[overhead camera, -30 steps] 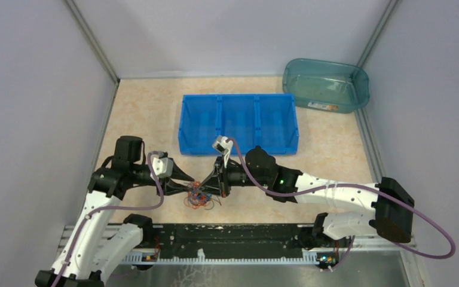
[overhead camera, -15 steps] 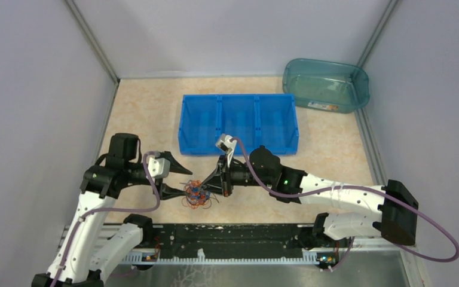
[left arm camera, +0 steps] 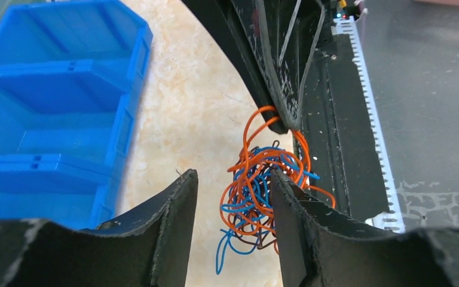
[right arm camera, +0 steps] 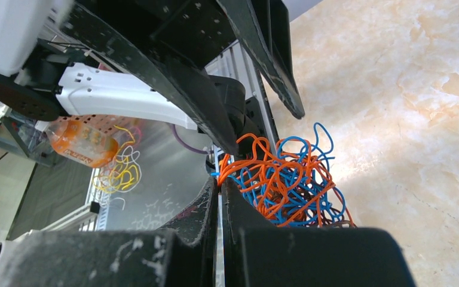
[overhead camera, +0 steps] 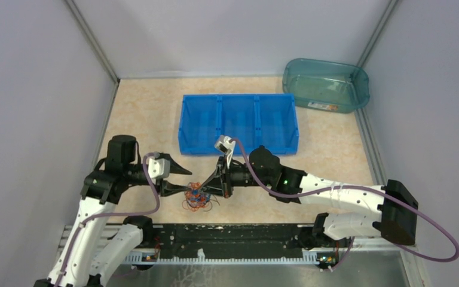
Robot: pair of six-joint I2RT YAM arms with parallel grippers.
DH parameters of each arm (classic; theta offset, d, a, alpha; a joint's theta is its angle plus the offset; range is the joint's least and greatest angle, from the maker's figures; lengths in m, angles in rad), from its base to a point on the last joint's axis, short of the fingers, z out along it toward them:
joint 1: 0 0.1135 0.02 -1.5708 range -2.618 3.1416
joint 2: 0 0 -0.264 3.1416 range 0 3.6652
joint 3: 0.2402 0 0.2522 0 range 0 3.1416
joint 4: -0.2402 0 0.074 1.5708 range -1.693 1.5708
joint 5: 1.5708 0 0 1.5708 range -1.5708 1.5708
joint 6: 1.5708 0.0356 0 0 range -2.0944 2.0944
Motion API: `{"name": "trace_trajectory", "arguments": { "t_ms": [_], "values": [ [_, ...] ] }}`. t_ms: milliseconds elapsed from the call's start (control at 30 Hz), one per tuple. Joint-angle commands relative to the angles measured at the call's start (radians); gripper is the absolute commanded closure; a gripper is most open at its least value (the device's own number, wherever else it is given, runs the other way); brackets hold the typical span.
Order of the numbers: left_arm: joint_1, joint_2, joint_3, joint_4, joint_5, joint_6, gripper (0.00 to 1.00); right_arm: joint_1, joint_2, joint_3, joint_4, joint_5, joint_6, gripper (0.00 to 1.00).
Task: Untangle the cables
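The cables point(overhead camera: 198, 197), an orange, blue and black tangle, hang above the table point(overhead camera: 143, 113) near its near edge, in front of the blue bin point(overhead camera: 239, 96). The right gripper point(right arm camera: 220, 182) is closed, pinching an orange loop. The left gripper point(left arm camera: 233, 179) stands apart, one finger point(left arm camera: 288, 200) against the tangle.

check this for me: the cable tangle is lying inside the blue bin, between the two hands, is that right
Not quite. The cables hang above the table in front of the blue bin, not inside it, as the top external view shows. The rest holds: they are between the left hand and the right hand.
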Motion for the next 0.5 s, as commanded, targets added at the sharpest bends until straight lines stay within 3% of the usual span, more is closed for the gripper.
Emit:
{"name": "trace_trajectory", "arguments": {
  "t_ms": [0, 367, 467],
  "values": [
    [-0.005, -0.094, -0.101, 0.255, -0.036, -0.192, 0.47, 0.015, 0.014, 0.065, 0.07, -0.019, -0.008, 1.0],
    [-0.013, -0.079, -0.134, 0.22, -0.006, -0.194, 0.49, 0.015, 0.059, 0.09, 0.097, -0.014, -0.002, 1.0],
    [-0.015, -0.064, -0.136, 0.169, -0.027, -0.115, 0.53, 0.015, 0.057, 0.09, 0.097, -0.004, -0.004, 1.0]
  ]
}}
